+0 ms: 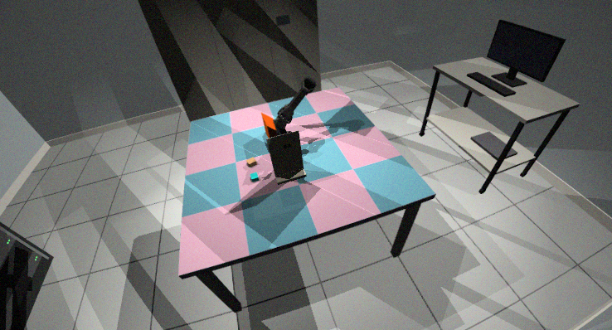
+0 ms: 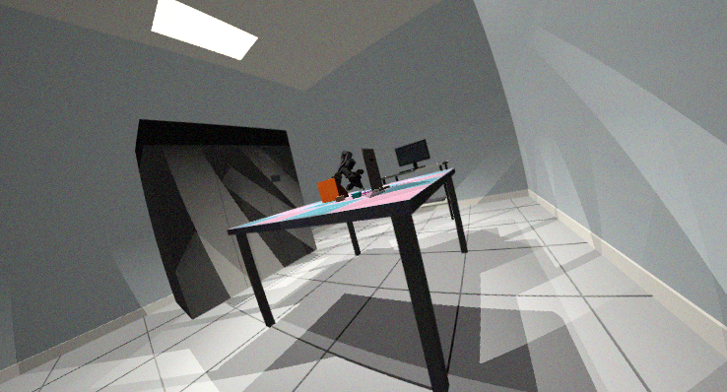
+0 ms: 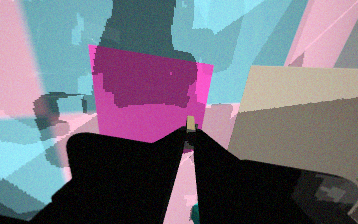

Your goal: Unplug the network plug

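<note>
Plug (image 3: 191, 123), small and tan, is clamped between the two dark fingertips of the gripper (image 3: 190, 134), only its tip poking out past them in the wrist view. It is out of the socket and held above the table (image 1: 342, 207), over the near edge of the magenta marked square (image 3: 130, 120), with a pale tan base slab (image 3: 300, 90) just to the right of that square.

Taking the upright panel (image 1: 286, 156) as the landmark: the arm (image 1: 295, 103) reaches down from behind it, and the gripper end is hidden behind the panel's top edge in the top view. An orange slab (image 1: 269, 123) stands tilted just behind the panel's left side, close beside the arm. A small tan block (image 1: 251, 161) and a small teal block (image 1: 254, 176) lie on the table to the panel's left, near each other but apart. The panel rests on a pale base plate (image 1: 291, 176) (its front lip shows below the dark face).

Well to the panel's right, off the table, a desk (image 1: 536, 103) carries a monitor (image 1: 525, 49) and a keyboard (image 1: 490, 83).
</note>
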Robot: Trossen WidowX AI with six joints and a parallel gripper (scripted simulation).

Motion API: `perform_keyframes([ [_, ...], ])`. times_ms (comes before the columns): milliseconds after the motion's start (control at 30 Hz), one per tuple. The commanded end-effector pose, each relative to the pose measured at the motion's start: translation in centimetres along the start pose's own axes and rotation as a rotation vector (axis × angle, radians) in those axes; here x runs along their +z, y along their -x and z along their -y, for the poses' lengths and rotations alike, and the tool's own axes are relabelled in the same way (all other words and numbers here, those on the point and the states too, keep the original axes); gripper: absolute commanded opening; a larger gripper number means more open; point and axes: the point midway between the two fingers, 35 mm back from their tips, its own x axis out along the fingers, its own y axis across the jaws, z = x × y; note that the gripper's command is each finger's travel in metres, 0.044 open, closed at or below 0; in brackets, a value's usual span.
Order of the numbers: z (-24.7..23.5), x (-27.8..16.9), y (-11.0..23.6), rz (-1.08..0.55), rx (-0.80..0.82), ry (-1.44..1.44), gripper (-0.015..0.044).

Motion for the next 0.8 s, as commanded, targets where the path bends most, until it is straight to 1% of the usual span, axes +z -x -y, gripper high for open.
perform_keyframes([
  [0,-0.7,-0.1,-0.4,-0.004,0.009,-0.011,0.0],
  [767,-1.5,0.3,-1.5,-0.002,0.008,-0.012,0.0],
])
